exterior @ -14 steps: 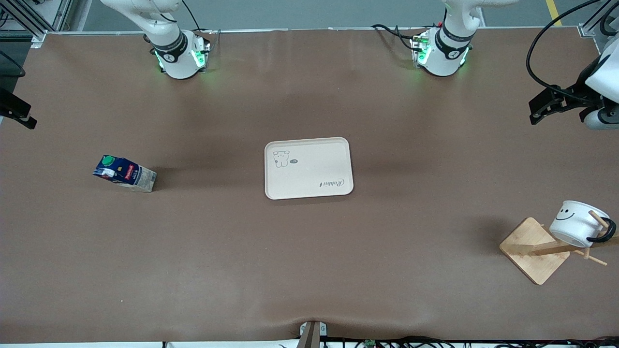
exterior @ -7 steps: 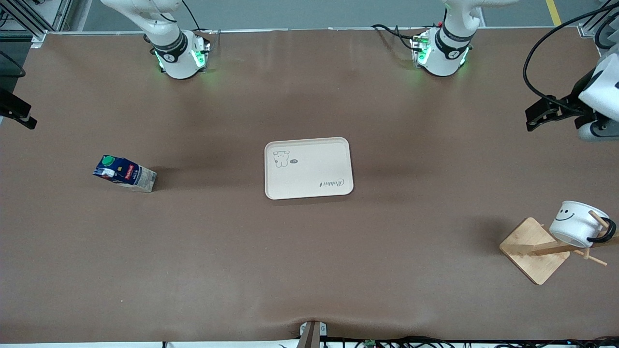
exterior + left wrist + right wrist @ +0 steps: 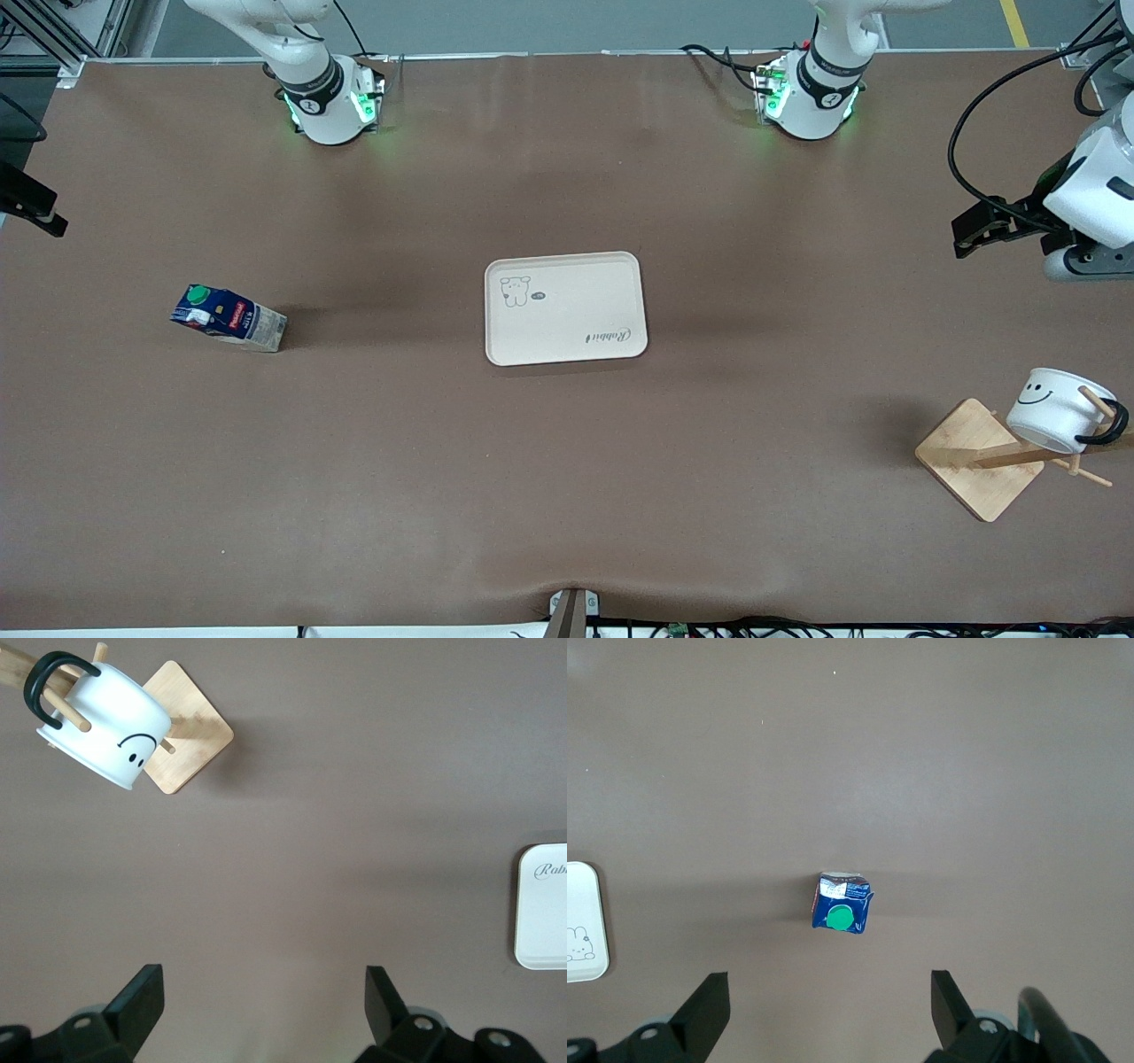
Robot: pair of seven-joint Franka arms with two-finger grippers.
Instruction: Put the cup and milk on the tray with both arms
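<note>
Front view: a smooth cream tray (image 3: 565, 307), rectangular with rounded corners, lies mid-table on the matte brown table (image 3: 567, 496). The milk carton (image 3: 229, 318) stands at the tray's nine o'clock, well apart, open surface all round it. The white smiley cup (image 3: 1059, 409) hangs on a wooden peg rack (image 3: 982, 457) at four o'clock, by the table edge. The left gripper (image 3: 973, 227) hovers at two o'clock.

Left wrist view: left gripper's blocky black fingers (image 3: 142, 997) spread wide, empty, over bare tabletop.

Right wrist view: right gripper (image 3: 829, 1003) wide, empty, over the green-capped carton (image 3: 842, 903).
</note>
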